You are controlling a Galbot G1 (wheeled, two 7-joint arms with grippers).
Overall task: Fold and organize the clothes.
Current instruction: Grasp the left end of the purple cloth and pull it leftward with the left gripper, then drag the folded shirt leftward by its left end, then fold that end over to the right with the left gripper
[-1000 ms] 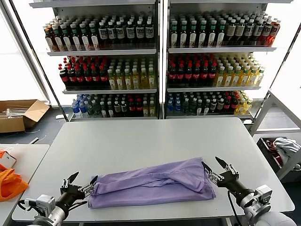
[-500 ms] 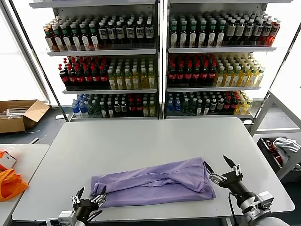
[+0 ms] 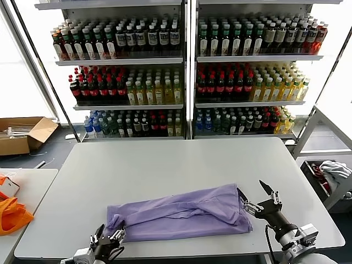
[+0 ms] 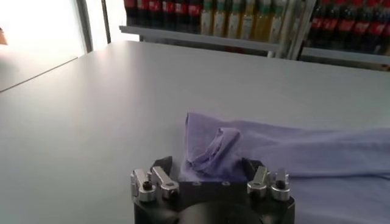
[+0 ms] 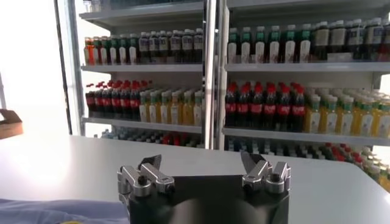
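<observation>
A lavender T-shirt (image 3: 176, 212), folded into a long band, lies across the front of the grey table (image 3: 165, 165). My left gripper (image 3: 108, 237) is open and low at the table's front edge, with its fingers around the shirt's left end. In the left wrist view (image 4: 207, 167) its jaws stand wide apart with the shirt's end (image 4: 274, 152) between them. My right gripper (image 3: 254, 199) is open and empty beside the shirt's right end. In the right wrist view (image 5: 202, 163) it is open, with a strip of the shirt (image 5: 49, 210) at the edge.
Shelves of bottles (image 3: 187, 71) stand behind the table. A side table at the left holds bright orange fabric (image 3: 11, 214). A cardboard box (image 3: 22, 132) sits on the floor at the far left. A white-grey cloth heap (image 3: 333, 170) lies in a bin at the right.
My left gripper has come down around the shirt's left end at the table's front edge, a little to the right. My right gripper has shifted slightly back. The shirt lies as before.
</observation>
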